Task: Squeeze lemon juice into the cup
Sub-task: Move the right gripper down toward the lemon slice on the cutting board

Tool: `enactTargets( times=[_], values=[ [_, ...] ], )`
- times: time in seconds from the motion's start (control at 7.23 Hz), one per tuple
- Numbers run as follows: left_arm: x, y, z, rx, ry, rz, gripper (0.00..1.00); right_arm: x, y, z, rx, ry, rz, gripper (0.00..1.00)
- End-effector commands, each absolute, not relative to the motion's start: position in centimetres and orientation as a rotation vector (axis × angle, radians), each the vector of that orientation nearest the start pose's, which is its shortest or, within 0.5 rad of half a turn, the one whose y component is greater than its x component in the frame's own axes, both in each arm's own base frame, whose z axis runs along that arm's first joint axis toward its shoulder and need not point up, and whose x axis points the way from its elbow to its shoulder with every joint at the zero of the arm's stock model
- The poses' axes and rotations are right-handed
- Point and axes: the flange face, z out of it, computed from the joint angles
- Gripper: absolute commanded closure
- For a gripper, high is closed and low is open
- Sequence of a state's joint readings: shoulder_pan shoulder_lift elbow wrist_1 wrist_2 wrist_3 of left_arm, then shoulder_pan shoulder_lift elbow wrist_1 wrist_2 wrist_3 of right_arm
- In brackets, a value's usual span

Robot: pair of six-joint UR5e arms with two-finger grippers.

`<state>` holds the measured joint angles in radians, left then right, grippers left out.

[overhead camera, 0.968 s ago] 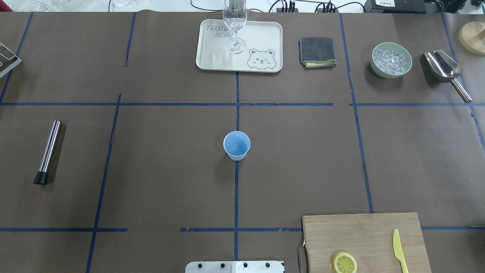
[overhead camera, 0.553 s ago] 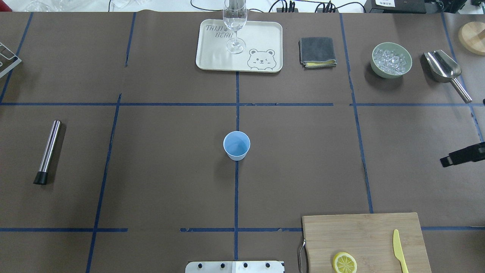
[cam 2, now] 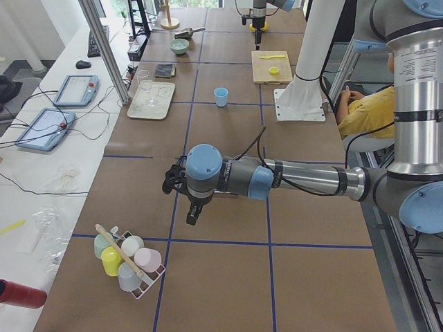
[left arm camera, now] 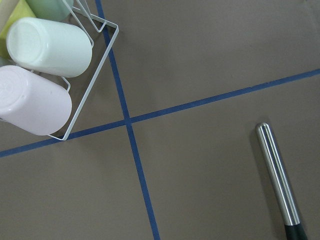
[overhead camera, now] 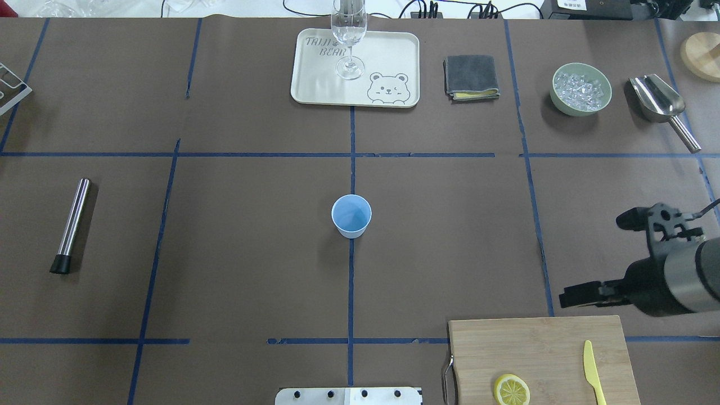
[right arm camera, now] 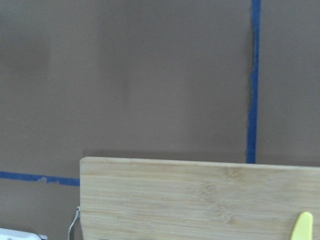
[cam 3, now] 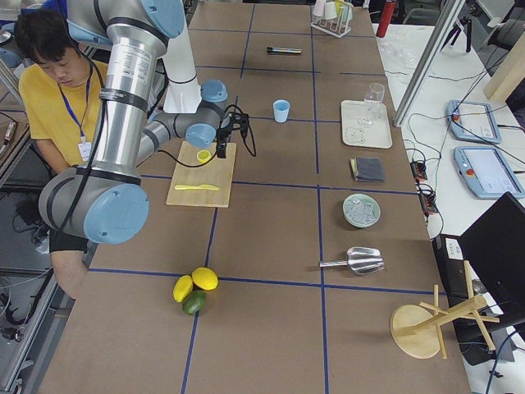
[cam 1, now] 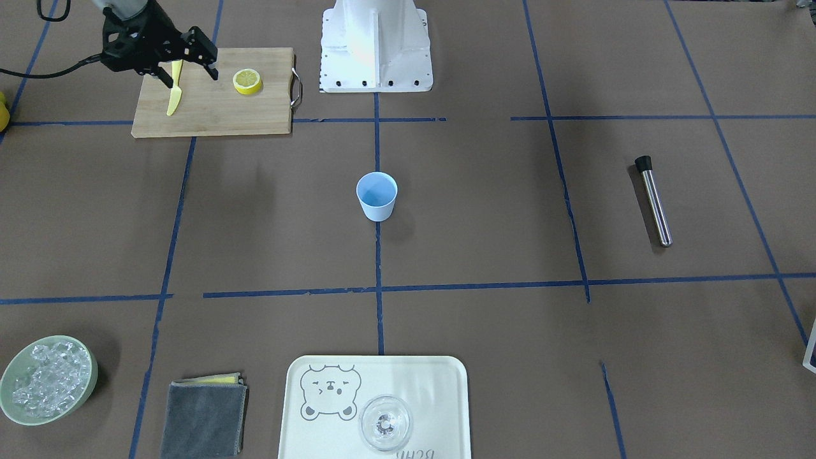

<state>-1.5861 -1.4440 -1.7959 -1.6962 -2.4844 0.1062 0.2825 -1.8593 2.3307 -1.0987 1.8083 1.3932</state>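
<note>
The lemon (overhead camera: 512,390) is a thick yellow half lying cut face up near the middle of the wooden cutting board (overhead camera: 534,349); it also shows in the front view (cam 1: 247,81). The cup (overhead camera: 351,215) is light blue and stands upright at the table's middle (cam 1: 377,196). My right gripper (overhead camera: 596,257) is open and empty, raised above the far part of the board, a short way from the lemon (cam 1: 191,71). My left gripper (cam 2: 181,200) shows only in the left side view, far from both; it is open and empty.
A yellow plastic knife (overhead camera: 592,371) lies on the board right of the lemon. At the back are a tray (overhead camera: 315,84) with a clear glass (overhead camera: 349,39), a grey cloth (overhead camera: 471,77), a bowl of ice (overhead camera: 581,89) and a metal scoop (overhead camera: 661,107). A steel muddler (overhead camera: 70,225) lies at left.
My right arm has come in from the right edge of the overhead view and moved left and nearer, toward the cutting board. The cup and lemon have not moved.
</note>
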Motion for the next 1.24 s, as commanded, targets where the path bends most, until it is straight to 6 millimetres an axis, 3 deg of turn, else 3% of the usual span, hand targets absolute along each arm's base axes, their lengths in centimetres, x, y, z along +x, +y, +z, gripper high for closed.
enactTargets(
  times=[0.0, 0.28, 0.41, 0.69, 1.11],
  values=[
    [-6.1, -44.6, 58.1, 0.268, 0.903, 0.189, 0.00, -37.4, -13.7, 37.3, 0.052, -0.885, -0.019, 0.11],
    [-6.1, -44.6, 58.1, 0.269, 0.902, 0.192, 0.00, -42.0, -12.9, 34.0, 0.036, -0.804, -0.038, 0.12],
    [-6.1, -44.6, 58.1, 0.269, 0.902, 0.192, 0.00, -43.0, -12.5, 33.9, 0.031, -0.795, -0.010, 0.12],
    [-6.1, -44.5, 58.0, 0.269, 0.902, 0.192, 0.00, -43.8, -12.3, 34.9, -0.005, -0.779, 0.076, 0.08],
    [-6.1, -44.5, 57.4, 0.278, 0.903, 0.193, 0.00, -42.8, -12.5, 38.3, -0.019, -0.818, 0.096, 0.02]
  ],
)
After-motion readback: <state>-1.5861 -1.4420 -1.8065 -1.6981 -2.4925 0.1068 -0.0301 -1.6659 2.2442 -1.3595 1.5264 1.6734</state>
